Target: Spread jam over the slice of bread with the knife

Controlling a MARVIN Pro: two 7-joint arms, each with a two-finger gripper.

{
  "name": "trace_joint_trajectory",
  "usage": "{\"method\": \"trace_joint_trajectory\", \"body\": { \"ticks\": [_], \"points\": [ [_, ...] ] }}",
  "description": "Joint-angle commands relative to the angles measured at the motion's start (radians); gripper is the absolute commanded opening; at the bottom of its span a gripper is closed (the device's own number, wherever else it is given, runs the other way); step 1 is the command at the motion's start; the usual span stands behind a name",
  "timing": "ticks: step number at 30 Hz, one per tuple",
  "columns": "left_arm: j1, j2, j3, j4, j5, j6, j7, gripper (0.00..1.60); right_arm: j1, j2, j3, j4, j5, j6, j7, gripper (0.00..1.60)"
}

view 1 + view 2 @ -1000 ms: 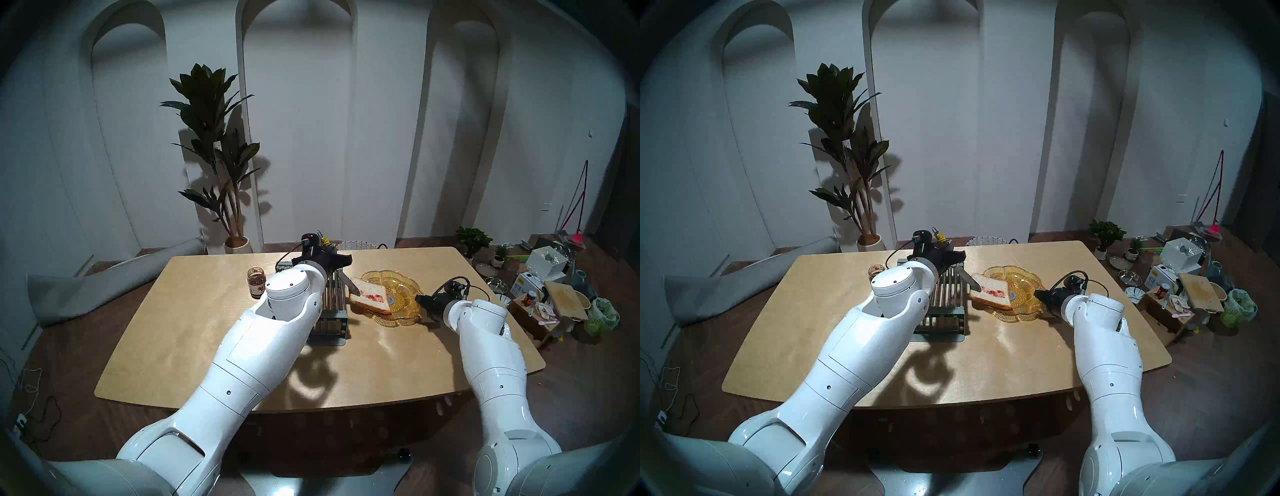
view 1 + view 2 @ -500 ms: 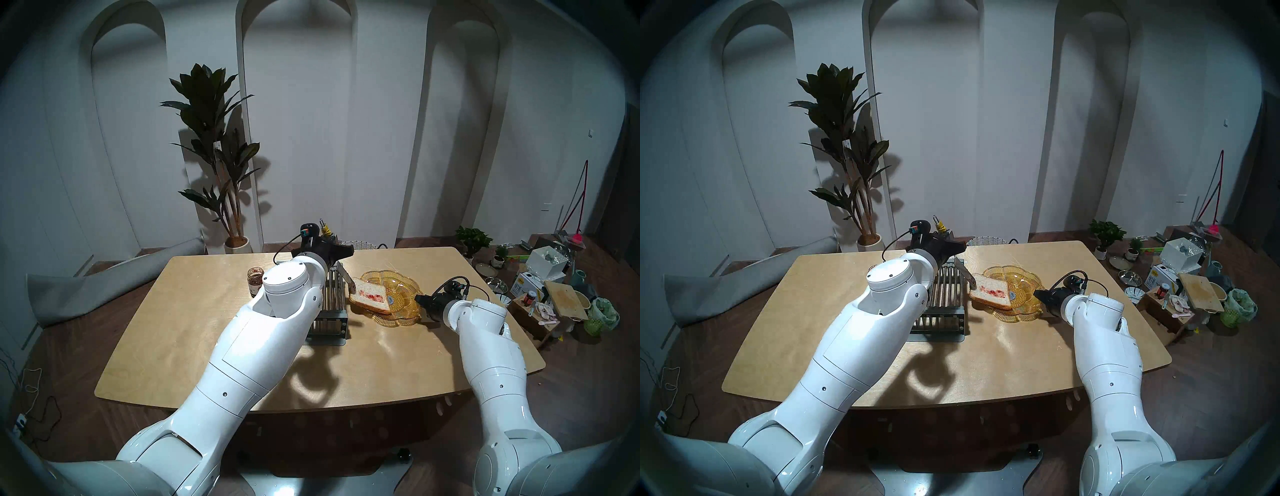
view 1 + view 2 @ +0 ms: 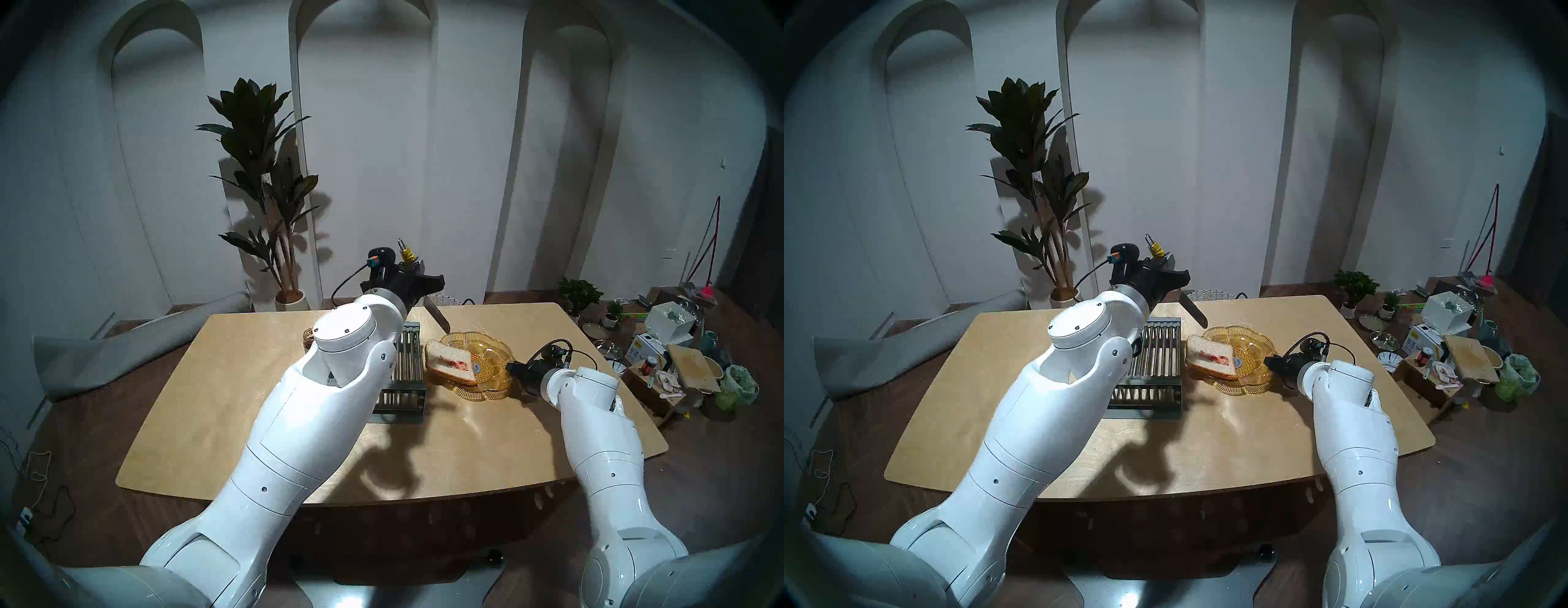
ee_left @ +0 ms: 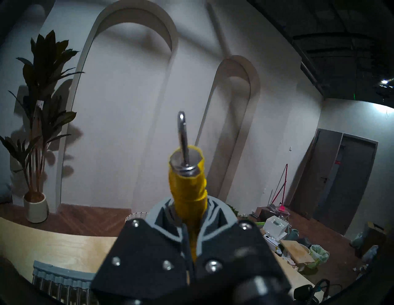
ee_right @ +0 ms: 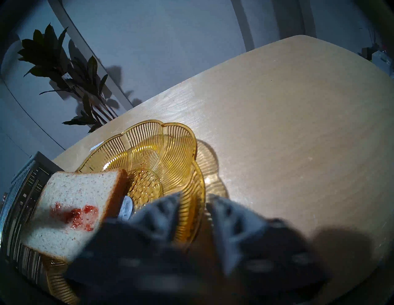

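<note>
Right wrist view puts your right gripper [image 5: 193, 200] at the bottom centre of the frame, its two grey fingers [image 5: 162, 210] pinching the near rim of the amber glass dish [image 5: 187, 136], one finger inside the rim and one outside. Just left of them, in the lower left of that frame, the slice of bread [image 5: 70, 202] lies tilted on the dish's left edge, overhanging toward the metal rack [image 5: 23, 191], with a red streak of jam [image 5: 74, 215] across its middle. A small round sticker [image 5: 126, 207] shows on the dish beside the crust; you cannot read its print. In the head stereo left view the dish sits right of centre on the wooden table [image 3: 254, 424], and the rack stands just left of the bread. Above and beyond the bread, at the frame's centre, your left gripper [image 3: 413, 278] is pressed together on the knife [image 3: 437, 316], whose blade slants down to the right and ends clear of the slice, not touching it. The left wrist view shows the yellow handle clamped between the pads, its metal end pointing up. The jam jar [image 3: 308, 338] peeks out behind the left arm's elbow; its label is hidden. Far back, upper left, stands a potted plant [image 3: 263, 178] with a white tag too small to read.
</note>
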Motion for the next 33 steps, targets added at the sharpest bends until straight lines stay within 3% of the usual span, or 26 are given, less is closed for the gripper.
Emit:
{"method": "trace_joint_trajectory", "body": {
  "ticks": [1,7,12,23,28,33],
  "points": [
    [-0.003,0.020,0.005,-0.082,0.023,0.014,0.012,0.00,-0.007,0.007,0.003,-0.031,0.001,0.013,0.002,1.60],
    [0.015,0.054,0.001,-0.130,0.053,0.019,0.042,0.00,-0.032,0.037,0.023,-0.109,0.014,0.058,0.029,1.60],
    [0.027,0.112,0.001,-0.165,0.105,0.042,0.072,0.00,-0.041,0.073,0.083,-0.165,0.038,0.081,0.047,1.60],
    [0.041,0.274,0.023,-0.210,0.238,0.167,0.049,0.00,-0.009,0.134,0.180,-0.258,0.052,0.079,0.062,1.60],
    [0.056,0.346,-0.014,-0.274,0.281,0.219,0.023,0.00,-0.008,0.130,0.167,-0.262,0.031,0.081,0.044,1.60],
    [0.089,0.403,-0.068,-0.337,0.246,0.232,-0.036,0.00,-0.016,0.110,0.145,-0.274,0.017,0.082,0.023,1.60]
  ]
}}
